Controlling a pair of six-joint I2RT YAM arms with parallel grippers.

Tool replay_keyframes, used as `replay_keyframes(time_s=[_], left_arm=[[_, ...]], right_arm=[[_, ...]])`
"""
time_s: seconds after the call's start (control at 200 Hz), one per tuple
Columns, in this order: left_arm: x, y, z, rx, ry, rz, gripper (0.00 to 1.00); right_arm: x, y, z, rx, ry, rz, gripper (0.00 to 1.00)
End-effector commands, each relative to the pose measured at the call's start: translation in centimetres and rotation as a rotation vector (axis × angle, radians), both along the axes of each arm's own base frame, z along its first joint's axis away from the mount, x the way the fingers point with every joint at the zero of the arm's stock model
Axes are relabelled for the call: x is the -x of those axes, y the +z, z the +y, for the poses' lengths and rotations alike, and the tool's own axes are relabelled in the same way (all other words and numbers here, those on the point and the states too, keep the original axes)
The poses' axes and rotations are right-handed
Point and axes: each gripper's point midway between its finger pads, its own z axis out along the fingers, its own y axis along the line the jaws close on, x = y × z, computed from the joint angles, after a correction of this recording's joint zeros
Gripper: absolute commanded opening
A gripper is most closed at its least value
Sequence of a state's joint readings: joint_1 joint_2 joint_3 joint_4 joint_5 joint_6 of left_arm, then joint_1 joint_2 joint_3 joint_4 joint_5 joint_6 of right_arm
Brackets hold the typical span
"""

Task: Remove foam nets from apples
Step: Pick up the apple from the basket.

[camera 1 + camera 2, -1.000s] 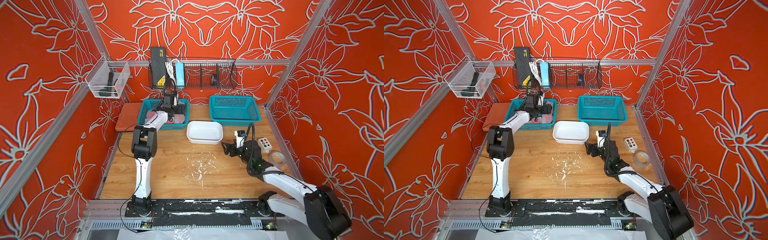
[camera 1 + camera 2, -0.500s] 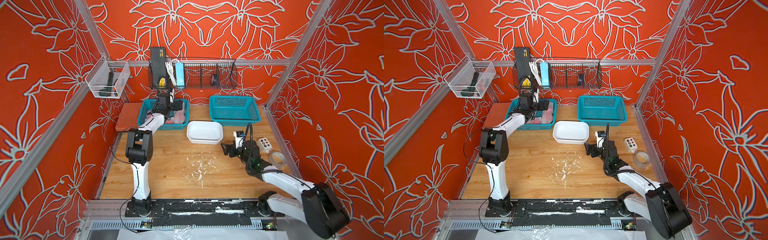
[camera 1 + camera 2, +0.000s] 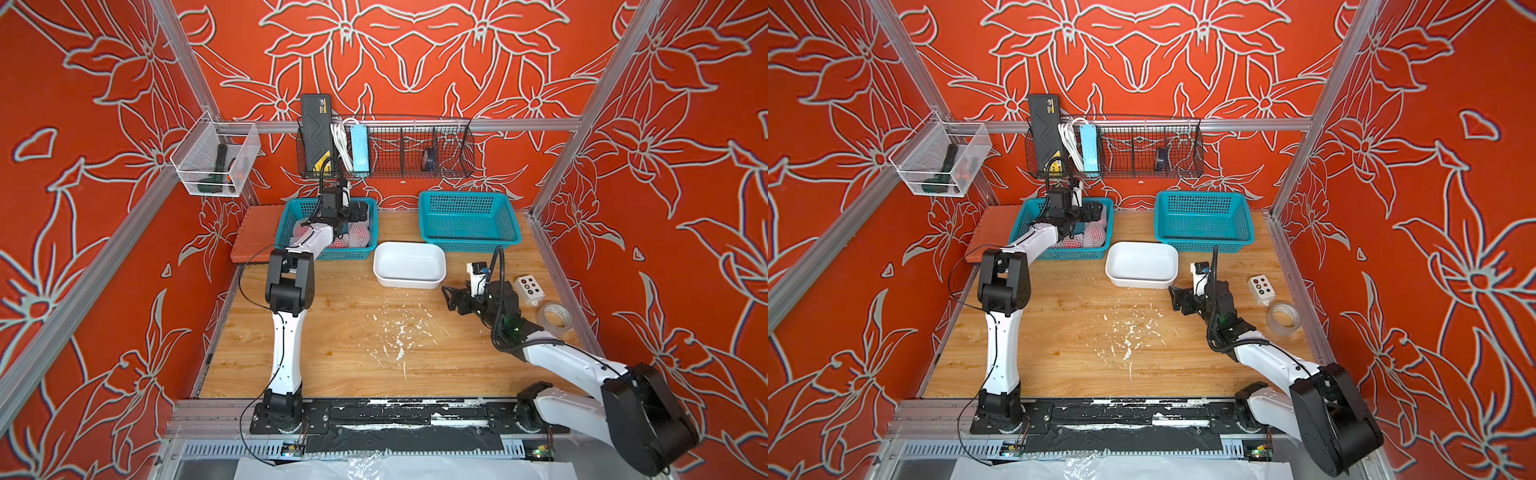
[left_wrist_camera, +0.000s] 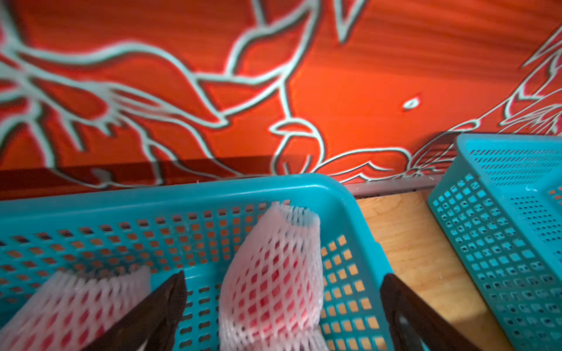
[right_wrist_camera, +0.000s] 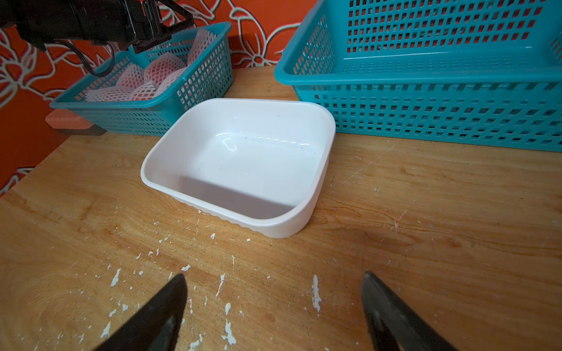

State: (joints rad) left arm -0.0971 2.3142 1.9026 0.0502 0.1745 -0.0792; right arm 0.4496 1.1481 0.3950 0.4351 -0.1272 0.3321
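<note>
— Foam nets [image 4: 299, 217] of white soft diamond mesh, where are they found?
— Wrapped around red-pink round apples [image 4: 267, 273], they are seen inside the teal perforated plastic basket [image 4: 182, 194].
— How are the grippers held?
— The left gripper [image 4: 282, 277] is spread wide above that basket, one netted apple framed between its jaws, ungripped. The right gripper [image 5: 274, 276] is spread too, empty, held over the wooden table [image 5: 425, 212] near the white rectangular plastic tub [image 5: 316, 212].
</note>
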Motion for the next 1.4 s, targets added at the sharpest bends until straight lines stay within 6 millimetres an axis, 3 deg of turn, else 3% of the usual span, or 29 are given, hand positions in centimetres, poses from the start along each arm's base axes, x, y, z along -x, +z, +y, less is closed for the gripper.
replay_keyframes(time_s=[0.0, 0.405, 0.721, 1.081, 1.391], left_arm=[[-0.5, -0.9, -0.5, 0.022, -0.034, 0.039, 0.99], [-0.8, -4.1, 0.1, -0.018, -0.011, 0.130, 0.99], [0.7, -2.1, 0.1, -0.027, -0.026, 0.047, 0.98], [-1.0, -5.1, -0.5, -0.014, -0.072, 0.114, 0.99], [-1.2, -7.4, -0.6, -0.002, -0.072, 0.162, 0.99]], right_arm=[[-0.5, 0.9, 0.3, -0.019, -0.013, -0.023, 0.89], [-0.5, 1.0, 0.3, -0.028, -0.017, -0.023, 0.90], [-0.6, 0.8, 0.4, -0.030, -0.016, -0.013, 0.90], [-0.6, 0.8, 0.2, -0.028, -0.026, -0.015, 0.90], [-0.7, 0.8, 0.2, -0.029, -0.031, -0.014, 0.90]])
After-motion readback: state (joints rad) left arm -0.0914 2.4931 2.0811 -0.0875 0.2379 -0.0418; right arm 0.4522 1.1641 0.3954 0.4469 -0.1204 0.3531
